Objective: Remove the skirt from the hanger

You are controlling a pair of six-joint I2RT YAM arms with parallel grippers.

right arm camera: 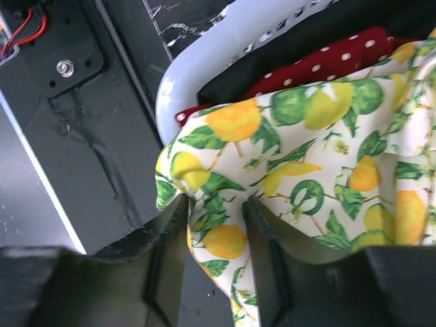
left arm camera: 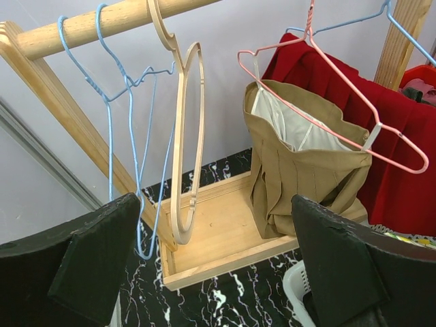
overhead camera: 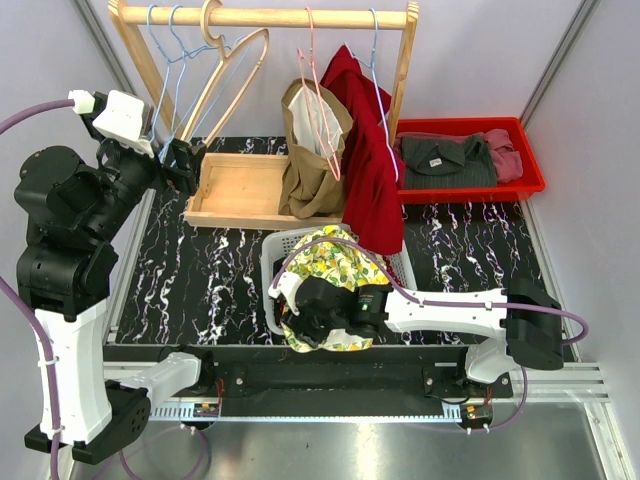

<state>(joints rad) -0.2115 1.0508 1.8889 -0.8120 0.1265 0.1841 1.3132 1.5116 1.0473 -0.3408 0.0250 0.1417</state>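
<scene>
Left claw: you have it up by the round wooden rail, fingers spread wide, gripping nothing. Tan fabric skirt hangs on the pink wire hanger, hem in the shallow wooden tray. Right claw: closing on lemon-print cloth at the white plastic basket rim.

My overhead camera sits above and behind the arm bases, looking down across the whole table to the clothes rack. My left wrist view faces that rack from nearer, sharing the khaki skirt and wooden hanger. My right wrist view looks down at close range, sharing the lemon-print cloth and white basket
</scene>
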